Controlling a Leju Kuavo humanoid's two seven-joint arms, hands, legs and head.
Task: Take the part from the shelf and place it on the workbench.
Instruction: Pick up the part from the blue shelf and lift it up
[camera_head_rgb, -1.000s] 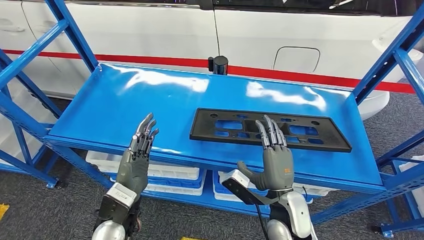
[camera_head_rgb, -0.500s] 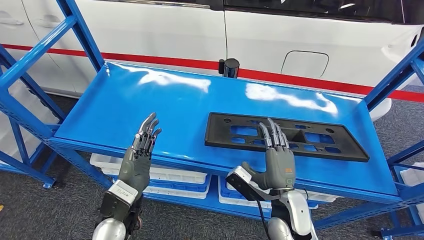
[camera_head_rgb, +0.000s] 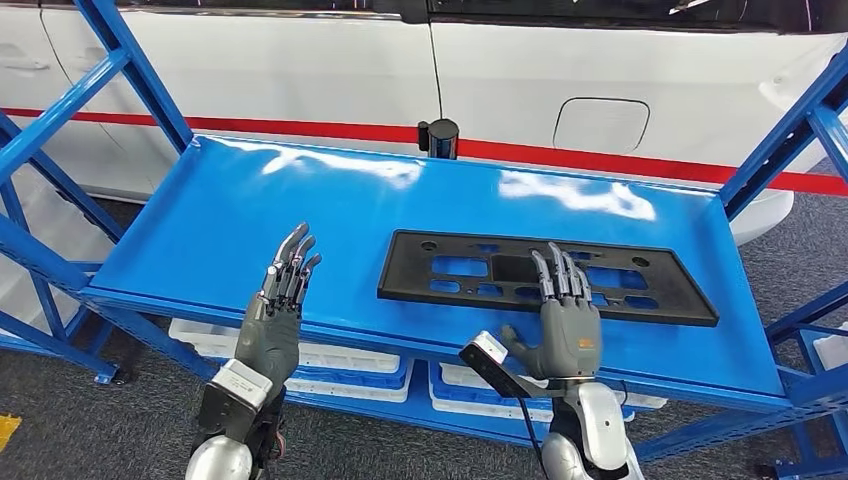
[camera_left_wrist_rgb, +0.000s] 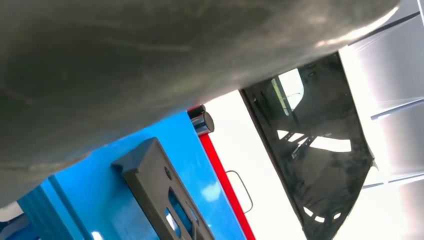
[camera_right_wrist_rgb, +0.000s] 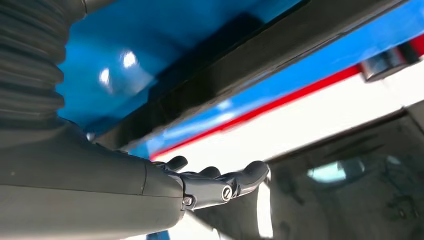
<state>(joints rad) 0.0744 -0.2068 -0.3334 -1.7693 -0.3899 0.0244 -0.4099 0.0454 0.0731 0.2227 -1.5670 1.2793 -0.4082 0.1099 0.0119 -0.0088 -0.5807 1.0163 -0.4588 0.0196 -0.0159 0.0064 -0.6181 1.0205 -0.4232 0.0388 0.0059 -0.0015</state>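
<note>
- Shelf (camera_head_rgb: 300, 200): glossy blue metal deck with a raised lip along its edges, carried on blue steel uprights and diagonal braces at both ends. Bright reflections streak the far half of the deck.
- Part (camera_head_rgb: 545, 278): flat black rectangular plate with several rectangular cut-outs and small round holes. It lies flat on the shelf deck, right of the deck's middle, long side parallel to the shelf's front edge and close to that edge.
- Right hand (camera_head_rgb: 566, 320): fingers straight and slightly apart, held over the near edge of the part at about its middle. Released, holding nothing; whether the fingertips touch the part I cannot tell. In the right wrist view the fingers (camera_right_wrist_rgb: 240, 181) extend free, with the dark edge of the part beyond them.
- Left hand (camera_head_rgb: 278, 310): at the shelf's front edge, well to the left of the part, fingers straight and close together, over bare deck. Released, nothing in it.
- Black cylinder (camera_head_rgb: 438, 135): stands upright at the shelf's rear edge, behind the part's left end.
- White bins (camera_head_rgb: 330, 350): on a lower level under the shelf deck, in a row, partly hidden by the front rail.
- White vehicle (camera_head_rgb: 500, 70): directly behind the shelf; red barrier belt in front of its lower body, door seam and fuel-flap outline visible.
- Floor (camera_head_rgb: 100, 420): dark grey carpet-like surface beneath and around the shelf.
</note>
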